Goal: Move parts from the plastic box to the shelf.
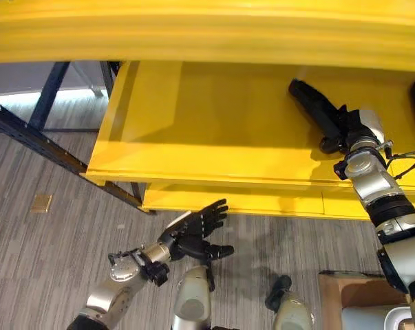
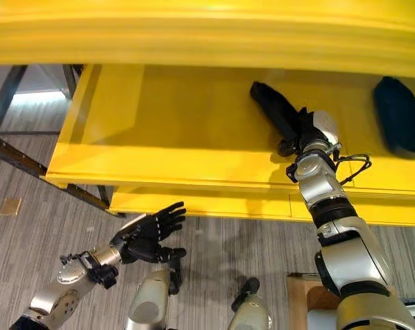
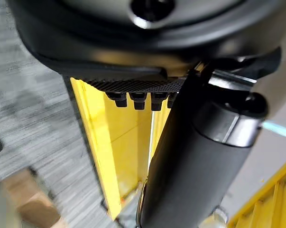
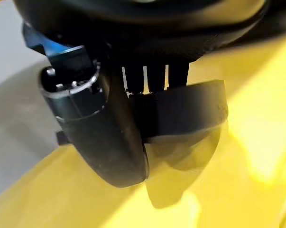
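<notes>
yellow shelf | right robot hand curled round black part | left robot hand relaxed, empty

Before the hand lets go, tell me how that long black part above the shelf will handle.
The black part probably is stiff: it juts straight past the right hand without sagging. Its elongated, rounded shape may roll on the smooth yellow shelf. Likely light, since one hand carries it.

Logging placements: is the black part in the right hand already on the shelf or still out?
Still out: the black part is above the shelf's yellow surface, the right hand gripping its near end.
</notes>
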`<state>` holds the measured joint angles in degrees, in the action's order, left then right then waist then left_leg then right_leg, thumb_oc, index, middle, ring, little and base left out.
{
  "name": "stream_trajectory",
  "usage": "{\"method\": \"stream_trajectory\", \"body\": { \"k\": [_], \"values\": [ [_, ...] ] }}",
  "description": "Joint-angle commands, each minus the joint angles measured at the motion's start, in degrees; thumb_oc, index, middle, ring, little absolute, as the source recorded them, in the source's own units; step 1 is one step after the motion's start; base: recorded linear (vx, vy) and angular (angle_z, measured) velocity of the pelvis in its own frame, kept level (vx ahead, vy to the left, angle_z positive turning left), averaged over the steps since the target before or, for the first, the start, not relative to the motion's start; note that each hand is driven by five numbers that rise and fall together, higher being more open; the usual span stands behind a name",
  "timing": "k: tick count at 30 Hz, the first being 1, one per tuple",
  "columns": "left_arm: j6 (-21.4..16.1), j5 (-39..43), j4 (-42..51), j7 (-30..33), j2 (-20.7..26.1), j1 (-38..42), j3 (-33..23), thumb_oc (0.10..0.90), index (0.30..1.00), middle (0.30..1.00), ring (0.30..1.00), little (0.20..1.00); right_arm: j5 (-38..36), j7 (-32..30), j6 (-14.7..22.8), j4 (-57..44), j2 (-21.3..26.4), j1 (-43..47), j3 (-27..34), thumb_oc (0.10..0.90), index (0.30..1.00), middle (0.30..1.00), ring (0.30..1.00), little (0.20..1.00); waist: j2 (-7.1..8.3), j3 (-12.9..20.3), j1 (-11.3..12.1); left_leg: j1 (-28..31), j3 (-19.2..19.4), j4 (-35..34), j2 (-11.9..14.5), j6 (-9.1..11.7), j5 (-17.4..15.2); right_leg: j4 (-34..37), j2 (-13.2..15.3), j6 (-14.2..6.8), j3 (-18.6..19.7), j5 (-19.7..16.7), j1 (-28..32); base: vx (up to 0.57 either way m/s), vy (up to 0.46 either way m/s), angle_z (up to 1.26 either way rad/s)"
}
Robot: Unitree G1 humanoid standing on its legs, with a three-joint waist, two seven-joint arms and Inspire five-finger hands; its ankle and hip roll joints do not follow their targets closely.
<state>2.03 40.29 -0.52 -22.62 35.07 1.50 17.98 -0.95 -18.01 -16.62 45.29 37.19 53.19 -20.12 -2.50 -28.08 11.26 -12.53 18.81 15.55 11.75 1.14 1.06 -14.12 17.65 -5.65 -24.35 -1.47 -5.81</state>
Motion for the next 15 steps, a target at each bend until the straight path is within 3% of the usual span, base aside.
{"method": "stream_trajectory", "body": {
  "k": [1, 5, 15],
  "values": [
    [-5.52, 2.61, 7.44, 0.1, -0.72, 3.01, 1.57, 0.9, 1.0, 1.0, 1.0, 1.0, -6.39, -3.54, 3.68, 0.16, 1.86, 8.69, -0.68, 0.4, 0.3, 0.3, 0.3, 0.3, 0.36, 2.89, 0.2, 4.2, 1.45, -1.94, 0.46, 0.93, -4.95, -5.21, 0.13, -2.41, 1.21, 7.68, 0.18, -0.05, -0.131, 0.01],
    [-4.95, 4.33, 7.55, 1.09, -0.46, 3.42, 1.79, 0.9, 1.0, 1.0, 1.0, 1.0, -11.72, -3.44, 4.07, 0.54, 1.62, 8.9, 1.08, 0.4, 0.3, 0.3, 0.3, 0.3, 0.36, 2.59, 0.22, 4.02, 0.44, -0.91, 0.95, 1.87, -5.94, -6.55, 0.22, -2.6, 1.04, 9.88, 0.76, 0.05, -0.08, -0.1],
    [-3.72, 5.66, 9.05, 2.86, -0.99, 5.62, 3.46, 0.9, 1.0, 1.0, 1.0, 1.0, -12.96, -5.57, 2.25, 2.5, 2.45, 14.05, 1.4, 0.4, 0.3, 0.3, 0.3, 0.3, -1.27, -0.29, -0.18, 0.84, -0.82, 1.59, 0.18, 1.11, -5.5, -12.15, 0.06, -0.6, 2.35, 11.38, -3.49, -0.03, -0.018, 0.03]
  ]
}}
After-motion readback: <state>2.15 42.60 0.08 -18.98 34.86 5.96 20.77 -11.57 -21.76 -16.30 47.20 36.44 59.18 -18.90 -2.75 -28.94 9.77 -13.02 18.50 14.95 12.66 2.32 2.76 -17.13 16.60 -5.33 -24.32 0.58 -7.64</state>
